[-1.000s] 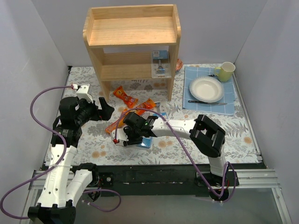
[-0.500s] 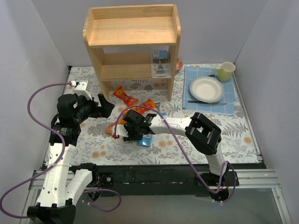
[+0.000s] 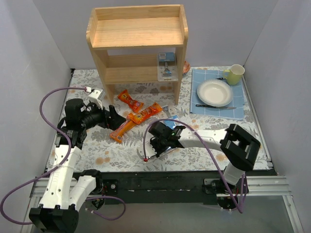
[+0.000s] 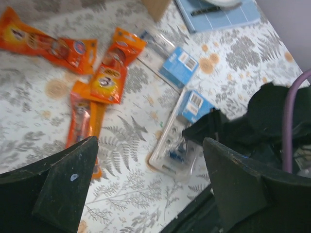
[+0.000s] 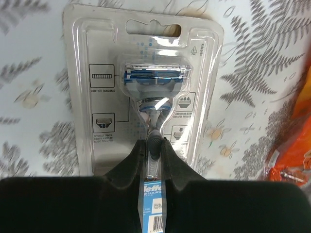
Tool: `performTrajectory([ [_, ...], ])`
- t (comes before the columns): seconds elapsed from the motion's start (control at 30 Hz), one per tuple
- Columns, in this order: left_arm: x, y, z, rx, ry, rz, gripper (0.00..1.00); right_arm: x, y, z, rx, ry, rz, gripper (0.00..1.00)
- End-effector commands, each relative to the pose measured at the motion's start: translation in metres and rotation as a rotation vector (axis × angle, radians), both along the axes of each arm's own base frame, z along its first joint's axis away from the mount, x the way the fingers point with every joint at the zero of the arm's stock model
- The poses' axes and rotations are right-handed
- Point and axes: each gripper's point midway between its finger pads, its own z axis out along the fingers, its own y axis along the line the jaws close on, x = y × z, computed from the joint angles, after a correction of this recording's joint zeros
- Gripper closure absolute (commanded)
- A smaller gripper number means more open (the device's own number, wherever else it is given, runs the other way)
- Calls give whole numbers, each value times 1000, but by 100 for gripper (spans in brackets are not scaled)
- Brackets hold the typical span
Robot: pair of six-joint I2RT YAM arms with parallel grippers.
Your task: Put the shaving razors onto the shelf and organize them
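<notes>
My right gripper (image 3: 156, 144) is shut on a razor pack (image 5: 150, 82), pinching the razor's handle bulge low above the patterned cloth near the front edge. The left wrist view shows this pack (image 4: 176, 145) too. A second razor pack (image 3: 167, 111) lies on the cloth by the shelf's right leg, also in the left wrist view (image 4: 177, 65). A third pack (image 3: 166, 65) stands on the lower tier of the wooden shelf (image 3: 138, 31). My left gripper (image 3: 114, 119) is open and empty, left of the orange packets.
Several orange snack packets (image 3: 138, 116) lie between the shelf and my grippers, also in the left wrist view (image 4: 104, 77). A blue mat (image 3: 238, 111) at the right holds a white plate (image 3: 214, 92), a knife and a yellow-green cup (image 3: 235, 74).
My right gripper has carried its razor pack to the right, uncovering an orange packet. My left gripper has shifted slightly right.
</notes>
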Motion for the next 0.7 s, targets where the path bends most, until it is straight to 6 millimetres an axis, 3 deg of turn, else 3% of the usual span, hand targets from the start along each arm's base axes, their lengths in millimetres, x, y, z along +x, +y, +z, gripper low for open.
performTrajectory([
  [0.0, -20, -20, -35, -39, 103, -172, 13, 11, -13, 46, 105, -189, 112, 95],
  [0.07, -19, -26, -43, -49, 135, -214, 14, 4, -17, 60, 151, -200, 124, 97],
  [0.1, -21, -33, -48, -64, 166, -274, 14, 1, -17, 86, 218, -235, 125, 98],
  [0.3, -32, -52, -68, -86, 308, -437, 17, 4, -15, 130, 305, -360, 113, 99],
  [0.53, -33, -70, -71, -24, 282, -496, 21, 11, -1, 161, 344, -414, 131, 99],
  [0.67, -39, -78, -72, -28, 303, -523, 26, 15, 6, 168, 356, -433, 133, 99],
])
